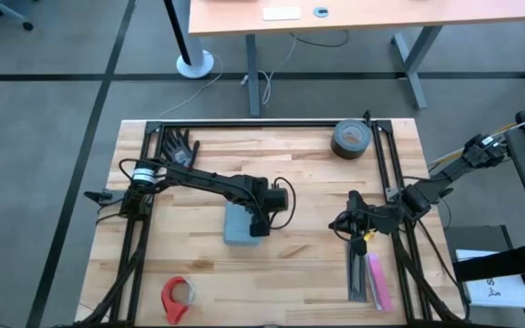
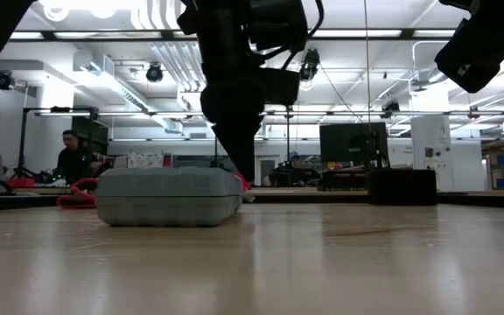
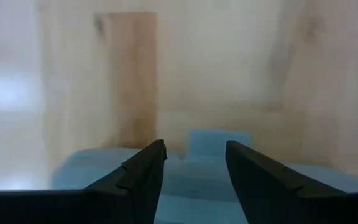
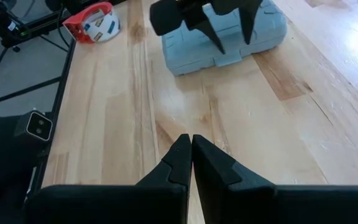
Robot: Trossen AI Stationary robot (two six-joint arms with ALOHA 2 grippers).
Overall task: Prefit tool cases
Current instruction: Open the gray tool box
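Case (image 1: 241,224) lies closed and flat at the centre of the high view, on the wooden table (image 1: 290,278). The left gripper (image 4: 232,38) hangs over its right edge with fingers parted on either side of the small handle bump (image 3: 218,142), holding nothing that I can see. To do this step well, I judge it should descend squarely so both fingers straddle the bump evenly and the case does not skate. The right gripper (image 4: 190,163) waits at centre right, fingers pressed together and empty. Bare wood surrounds the case; the red tape dispenser (image 1: 177,298) at lower left and the black and pink bars (image 1: 370,278) at lower right are well apart.
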